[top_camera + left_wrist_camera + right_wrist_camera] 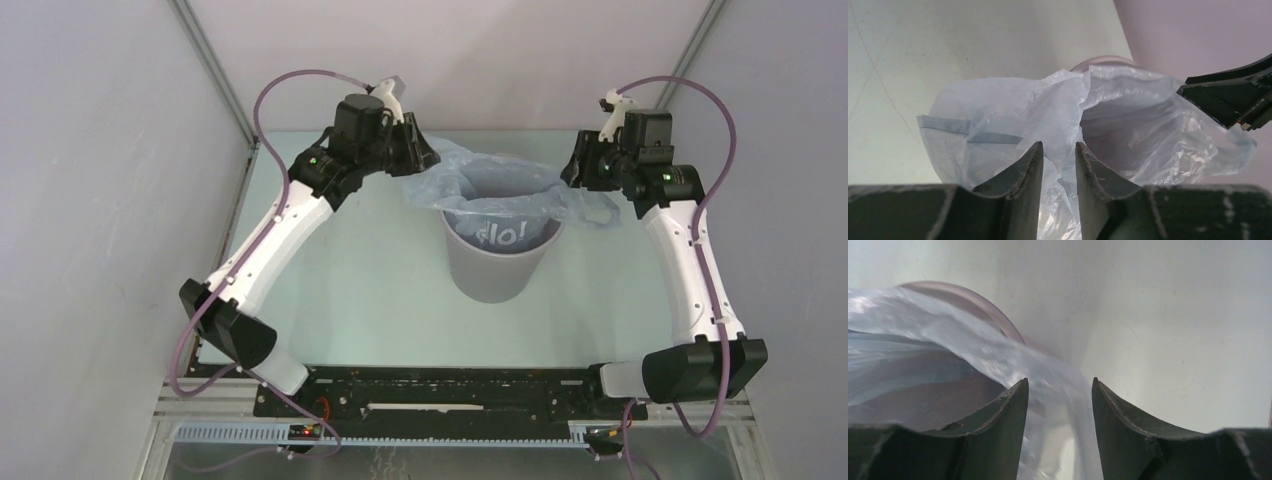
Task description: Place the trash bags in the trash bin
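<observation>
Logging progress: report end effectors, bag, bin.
Left end effector slightly open around trash bag. Right end effector open, astride its edge. Bag partly in trash bin. No obstruction.

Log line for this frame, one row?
left tool: slightly open around trash bag | right tool: open around bag | trash bag: draped over trash bin rim, partly inside

A pale green table (370, 290) lies beneath the left pincer (420, 150) and the right pincer (582, 165), faintly scuffed and crossed by thin lines (clearest from the left wrist). Beyond both pincers stands a plain grey back wall (450, 60). Grey side panels (90, 200) close in outward of each. Metal corner posts (215, 70) slant up behind them. Well back from the pincers, at the table's near edge, sit a black mounting plate (450, 385) and a white slotted duct (430, 432).
</observation>
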`<state>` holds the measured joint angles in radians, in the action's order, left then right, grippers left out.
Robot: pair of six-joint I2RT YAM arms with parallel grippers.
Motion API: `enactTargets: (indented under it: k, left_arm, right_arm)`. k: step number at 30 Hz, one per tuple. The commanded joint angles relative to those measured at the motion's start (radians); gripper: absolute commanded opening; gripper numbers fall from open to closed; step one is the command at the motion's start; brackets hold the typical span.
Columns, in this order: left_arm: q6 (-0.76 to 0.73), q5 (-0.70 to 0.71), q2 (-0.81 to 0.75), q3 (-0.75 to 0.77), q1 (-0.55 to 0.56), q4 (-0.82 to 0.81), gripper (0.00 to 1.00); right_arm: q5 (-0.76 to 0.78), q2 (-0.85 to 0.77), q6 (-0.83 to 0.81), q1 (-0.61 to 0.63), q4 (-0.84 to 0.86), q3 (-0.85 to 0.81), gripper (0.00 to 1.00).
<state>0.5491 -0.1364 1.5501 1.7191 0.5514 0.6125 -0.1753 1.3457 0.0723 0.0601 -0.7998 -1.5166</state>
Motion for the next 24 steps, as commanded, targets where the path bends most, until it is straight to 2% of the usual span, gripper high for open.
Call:
enactTargets:
  k: [1, 4, 11, 13, 17, 19, 22, 24]
  left_arm:
    - [-0.005, -0.013, 0.057, 0.075, -0.004, -0.004, 0.38]
    - [-0.012, -0.031, 0.077, 0.093, -0.004, -0.007, 0.44]
    - [-0.037, -0.026, 0.150, 0.185, -0.004, 0.076, 0.44]
    - [-0.044, -0.015, 0.155, 0.194, -0.004, 0.081, 0.41]
    - [-0.042, -0.003, 0.168, 0.218, -0.004, 0.089, 0.29]
    - [-0.040, 0.000, 0.171, 0.226, -0.004, 0.092, 0.27]
    - [-0.040, 0.011, 0.169, 0.229, -0.004, 0.093, 0.19]
    - [-0.041, 0.018, 0.169, 0.229, -0.004, 0.097, 0.13]
  right_arm:
    - [-0.034, 0.037, -0.016, 0.012, 0.019, -0.078, 0.59]
    - [-0.062, 0.044, -0.001, 0.007, 0.047, -0.073, 0.65]
    - [-0.065, 0.090, -0.011, -0.005, 0.052, -0.067, 0.62]
    - [-0.066, 0.092, -0.013, -0.006, 0.060, -0.060, 0.59]
    - [-0.106, 0.093, 0.008, -0.012, 0.072, -0.063, 0.44]
    - [-0.130, 0.085, 0.017, -0.010, 0.059, -0.067, 0.48]
    - [-0.169, 0.051, 0.054, -0.022, 0.058, -0.068, 0.60]
    - [-0.188, 0.028, 0.066, -0.039, 0.051, -0.073, 0.64]
